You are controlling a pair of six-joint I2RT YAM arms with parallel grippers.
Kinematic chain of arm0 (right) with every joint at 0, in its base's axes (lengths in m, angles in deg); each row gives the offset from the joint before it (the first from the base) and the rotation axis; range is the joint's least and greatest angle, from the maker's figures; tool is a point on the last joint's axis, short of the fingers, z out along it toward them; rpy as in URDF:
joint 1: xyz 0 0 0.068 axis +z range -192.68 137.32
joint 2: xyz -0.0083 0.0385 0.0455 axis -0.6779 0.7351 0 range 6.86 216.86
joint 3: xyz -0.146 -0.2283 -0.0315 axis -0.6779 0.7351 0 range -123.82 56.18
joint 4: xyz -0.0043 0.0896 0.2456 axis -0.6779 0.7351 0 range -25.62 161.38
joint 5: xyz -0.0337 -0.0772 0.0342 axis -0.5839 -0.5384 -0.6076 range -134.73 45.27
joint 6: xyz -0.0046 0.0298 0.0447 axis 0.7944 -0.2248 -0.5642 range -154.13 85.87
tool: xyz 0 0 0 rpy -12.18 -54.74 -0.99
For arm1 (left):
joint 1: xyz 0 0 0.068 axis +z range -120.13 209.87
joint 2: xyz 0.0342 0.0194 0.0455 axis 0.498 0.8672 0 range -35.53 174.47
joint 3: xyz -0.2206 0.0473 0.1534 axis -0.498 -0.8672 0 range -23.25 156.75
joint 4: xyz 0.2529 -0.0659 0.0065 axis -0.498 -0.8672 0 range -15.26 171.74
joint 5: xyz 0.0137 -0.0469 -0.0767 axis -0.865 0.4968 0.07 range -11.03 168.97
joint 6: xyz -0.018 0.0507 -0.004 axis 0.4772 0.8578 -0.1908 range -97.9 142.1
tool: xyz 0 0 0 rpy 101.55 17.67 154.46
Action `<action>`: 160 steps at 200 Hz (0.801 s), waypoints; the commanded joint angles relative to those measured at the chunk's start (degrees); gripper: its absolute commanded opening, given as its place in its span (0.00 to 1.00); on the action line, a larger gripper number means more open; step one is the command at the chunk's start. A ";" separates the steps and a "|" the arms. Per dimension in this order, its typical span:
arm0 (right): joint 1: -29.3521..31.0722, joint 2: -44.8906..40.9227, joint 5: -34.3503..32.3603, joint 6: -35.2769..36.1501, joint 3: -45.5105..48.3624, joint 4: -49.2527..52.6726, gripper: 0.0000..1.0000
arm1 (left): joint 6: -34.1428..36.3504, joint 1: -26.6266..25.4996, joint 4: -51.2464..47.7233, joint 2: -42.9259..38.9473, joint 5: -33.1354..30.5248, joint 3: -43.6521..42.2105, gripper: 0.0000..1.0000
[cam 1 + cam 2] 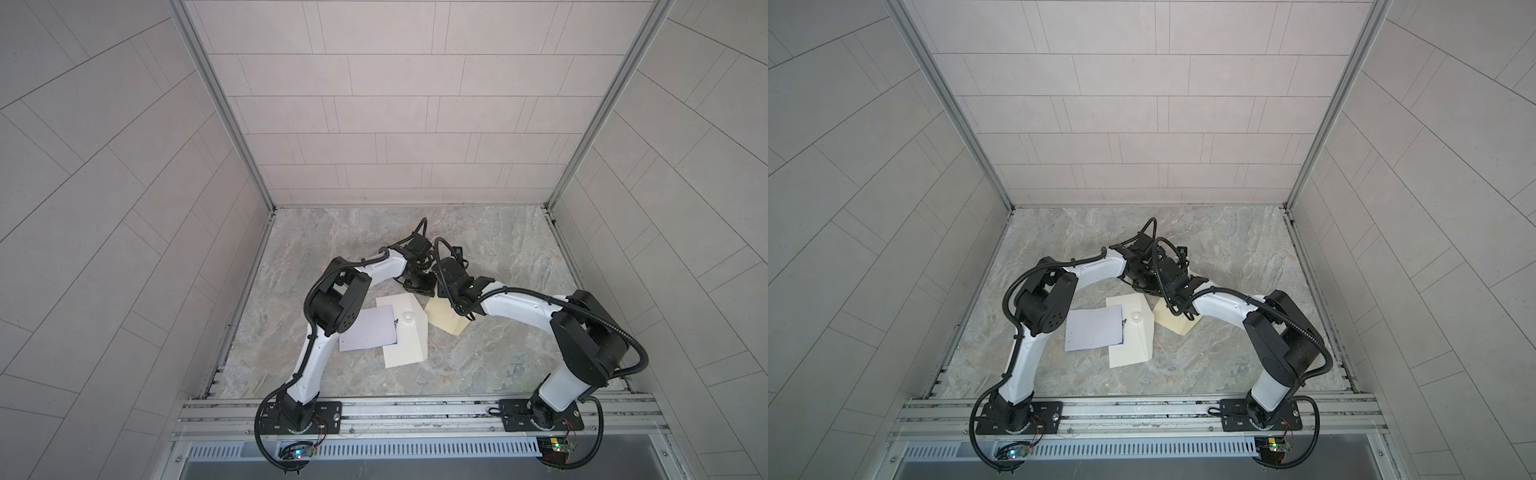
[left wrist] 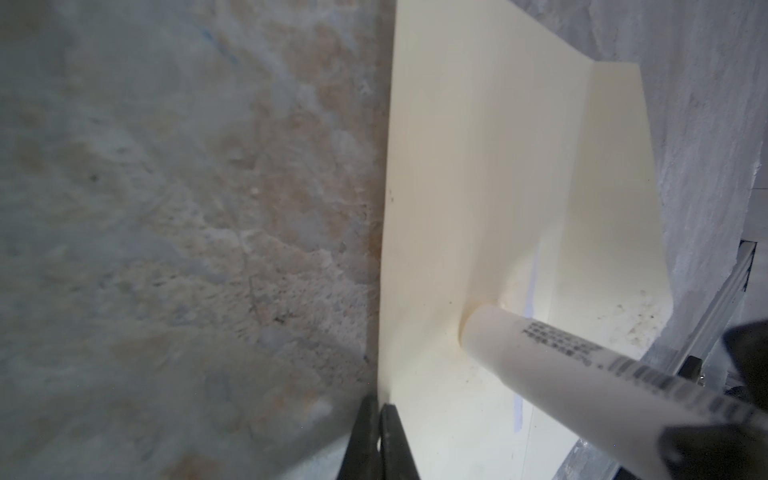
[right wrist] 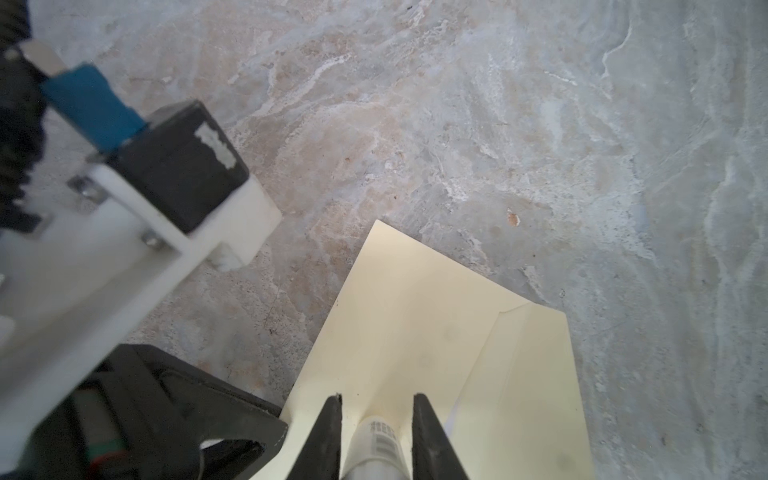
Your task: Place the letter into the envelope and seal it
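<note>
Flat and out in the open, the letter (image 1: 365,330) (image 1: 1094,328): a pale lilac-white sheet, overlapping the left edge of the envelope (image 1: 405,345) (image 1: 1129,345) in both top views. Tucked in or merely laid on top: cannot tell. Cream envelope flat near the middle of the table (image 1: 498,249) (image 1: 1225,249), with a smaller cream panel, seemingly the opened flap (image 1: 444,322) (image 1: 1177,321), under the right forearm. Resting on the envelope, just beside the letter's right edge, a small round whitish thing (image 1: 409,317) (image 1: 1136,317).

Touching the envelope (image 2: 478,187) (image 3: 415,324) close to a crease, the tip of the glue stick (image 2: 561,357) (image 3: 376,444), a white tube. Barcode and a few lines of small black print on the barrel, too blurred to read. Thin lilac streak on the paper just beside the tip.

Clamped on the glue stick, one finger either side of the barrel: the right gripper (image 3: 376,399). Pressed together and nipping the envelope's edge: the fingers of the left gripper (image 2: 380,409) (image 1: 417,286) (image 1: 1142,284), near the tube but apart from it.

Both arms bent at the elbow, reaching inward from bases on the front rail (image 1: 415,409), wrists almost meeting above the envelope's far end, grippers angled down. Elbow of the left arm (image 1: 313,361) (image 1: 1021,361) above the letter's left end, forearm running right. Forearm of the right arm (image 1: 519,309) (image 1: 1225,307) running left above the flap. Close by in the right wrist view, the left wrist camera (image 3: 178,166), black in a white bracket. Pale tiled walls (image 1: 374,104) behind and beside.
</note>
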 commanded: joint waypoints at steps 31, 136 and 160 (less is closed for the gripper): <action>-2.72 0.50 -5.48 -3.93 1.49 8.01 0.00 | 0.54 -0.03 -1.99 -1.99 -2.95 0.32 0.00; -4.36 -2.16 1.70 -2.28 4.95 2.45 0.00 | 2.90 -0.11 -0.77 -2.37 4.83 0.56 0.22; -4.92 -1.74 3.08 -3.32 5.24 1.91 0.00 | 4.48 -0.21 -2.90 -1.08 8.85 2.27 0.40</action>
